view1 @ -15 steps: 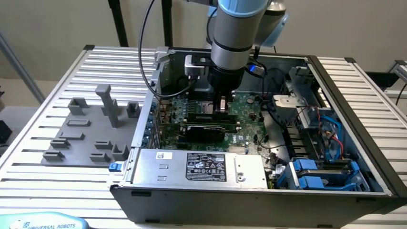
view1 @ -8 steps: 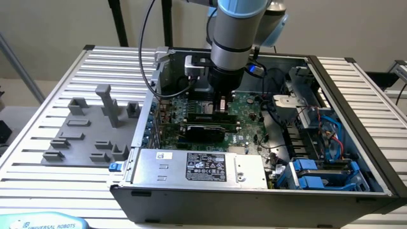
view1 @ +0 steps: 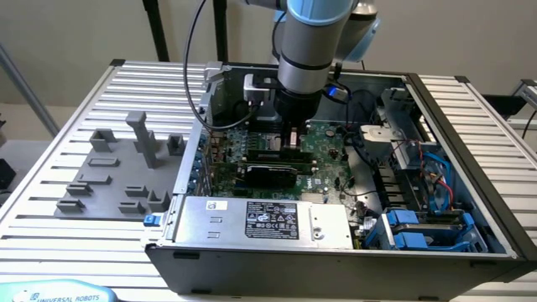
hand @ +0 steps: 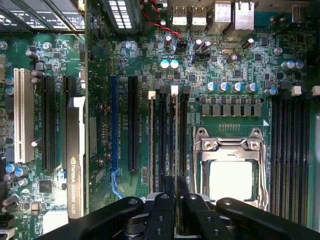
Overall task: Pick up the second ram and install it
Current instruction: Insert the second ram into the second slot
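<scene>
The robot arm (view1: 306, 44) reaches down into an open computer case (view1: 336, 189) that lies on a worktop (view1: 100, 239) made of silver slats. At the bottom of the exterior view, a pale blue part (view1: 59, 292) has the words "UNIVERSAL ROBOTS" on it.

The gripper (hand: 175, 187) is low over the green motherboard (hand: 220, 65). Its 2 black fingers (hand: 167, 200) are close together, pinching the second ram (hand: 175, 135), a thin stick seen edge-on. The stick stands straight up in a memory slot (hand: 181, 130) with a white clip at its far end. Whether it is pushed all the way in cannot be told. Another stick (hand: 159, 135) stands in a slot just beside it. In the exterior view, the gripper (view1: 292, 139) is near the middle of the board, toward the back of the case.

Next to these slots is the silver processor socket (hand: 230, 170) with a shiny square chip in it. A black graphics card (hand: 75, 160) stands in a slot well apart from the ram, and it reads "NVIDIA QUADRO K420".

A silver power supply box (view1: 264, 220) with a white and black label (view1: 271, 220) sits at the front of the case; its words are too small to read. Blue drive holders (view1: 419, 229) sit at the exterior view's right. Grey plastic fixture blocks (view1: 117, 170) stand on the worktop at the exterior view's left.
</scene>
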You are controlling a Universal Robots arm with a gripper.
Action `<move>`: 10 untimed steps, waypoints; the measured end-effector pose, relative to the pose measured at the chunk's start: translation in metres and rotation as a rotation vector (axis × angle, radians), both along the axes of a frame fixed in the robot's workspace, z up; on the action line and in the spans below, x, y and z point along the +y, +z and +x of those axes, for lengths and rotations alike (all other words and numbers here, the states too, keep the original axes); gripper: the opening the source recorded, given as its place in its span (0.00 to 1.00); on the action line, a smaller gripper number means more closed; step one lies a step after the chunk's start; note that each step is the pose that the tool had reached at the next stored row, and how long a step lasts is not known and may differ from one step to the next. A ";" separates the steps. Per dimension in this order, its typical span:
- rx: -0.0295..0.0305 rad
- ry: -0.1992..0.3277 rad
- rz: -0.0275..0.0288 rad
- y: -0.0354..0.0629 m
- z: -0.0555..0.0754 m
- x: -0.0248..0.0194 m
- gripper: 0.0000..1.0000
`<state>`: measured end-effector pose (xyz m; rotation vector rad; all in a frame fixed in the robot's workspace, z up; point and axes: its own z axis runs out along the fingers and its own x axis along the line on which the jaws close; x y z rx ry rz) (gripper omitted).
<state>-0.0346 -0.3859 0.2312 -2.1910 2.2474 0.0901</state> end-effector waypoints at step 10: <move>0.0035 -0.001 0.0001 -0.0028 0.000 0.0006 0.13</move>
